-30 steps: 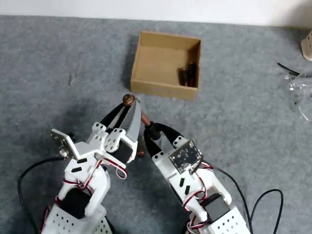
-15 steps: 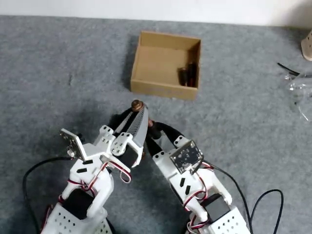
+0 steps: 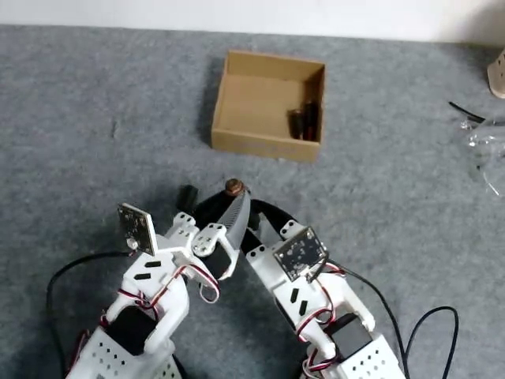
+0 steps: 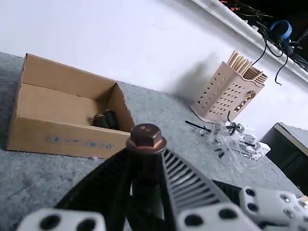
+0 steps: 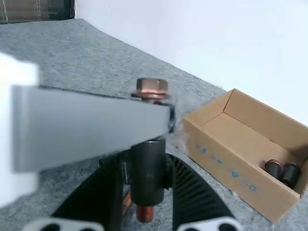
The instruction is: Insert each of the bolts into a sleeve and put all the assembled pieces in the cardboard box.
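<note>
Nothing readable anywhere: no word, number or sign clear enough to make out. Just one short row of small blue print (image 4: 79, 142) low on the outer side wall of the cardboard box (image 4: 29, 130), the wall turned toward the arms, seen from both wrist views and in each too small and blurred to tell a single letter or digit. On the two small circuit boards (image 3: 300, 253) at the wrists, in the high view, any marking too tiny to tell.

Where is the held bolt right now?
High view: the bolt stands head-up between the arms, just short of the box, gripped by the left hand, its shank through the sleeve in the right hand.
</note>
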`<state>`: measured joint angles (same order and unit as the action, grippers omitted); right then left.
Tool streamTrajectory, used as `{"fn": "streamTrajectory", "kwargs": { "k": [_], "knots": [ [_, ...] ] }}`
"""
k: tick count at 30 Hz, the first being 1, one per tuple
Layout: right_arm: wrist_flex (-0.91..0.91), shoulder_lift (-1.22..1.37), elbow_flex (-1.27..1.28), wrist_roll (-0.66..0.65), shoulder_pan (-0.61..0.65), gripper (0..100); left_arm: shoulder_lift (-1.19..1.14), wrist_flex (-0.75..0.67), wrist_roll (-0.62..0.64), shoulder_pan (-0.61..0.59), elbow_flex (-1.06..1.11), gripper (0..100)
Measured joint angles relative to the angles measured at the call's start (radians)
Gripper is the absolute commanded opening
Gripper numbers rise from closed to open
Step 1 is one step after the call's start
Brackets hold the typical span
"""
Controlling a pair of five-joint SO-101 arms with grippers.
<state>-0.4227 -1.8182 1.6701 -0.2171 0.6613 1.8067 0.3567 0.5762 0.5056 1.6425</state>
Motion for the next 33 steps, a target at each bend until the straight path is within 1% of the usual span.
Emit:
{"fn": "streamTrajectory", "kwargs": {
  "k": [7,11,14,16,24,26,29,31,33],
  "knots": [
    [0.000,0.002,0.000,0.000,-0.015,0.4,0.002,0.000,0.000,-0.005,0.020,2],
    [0.000,0.002,0.000,0.000,-0.015,0.4,0.002,0.000,-0.068,-0.020,0.020,13],
    [0.000,0.002,0.000,-0.002,-0.021,0.4,0.000,0.000,-0.083,-0.037,0.020,22],
    [0.000,0.002,0.000,-0.002,-0.029,0.4,0.000,0.000,-0.084,-0.048,0.020,26],
    [-0.002,0.002,0.000,-0.002,-0.035,0.4,0.000,0.003,-0.087,-0.072,0.020,27],
    [-0.002,0.002,0.000,-0.002,-0.035,0.4,0.000,0.003,-0.072,-0.124,0.018,27],
    [-0.002,0.002,0.000,-0.002,-0.035,0.4,0.000,0.003,0.040,-0.267,-0.015,26],
    [-0.002,0.002,0.000,-0.002,-0.035,0.4,0.000,0.003,0.129,-0.390,-0.034,21],
    [-0.002,0.002,0.000,-0.002,-0.046,0.4,0.000,0.003,0.175,-0.482,-0.037,12]
  ]
}}
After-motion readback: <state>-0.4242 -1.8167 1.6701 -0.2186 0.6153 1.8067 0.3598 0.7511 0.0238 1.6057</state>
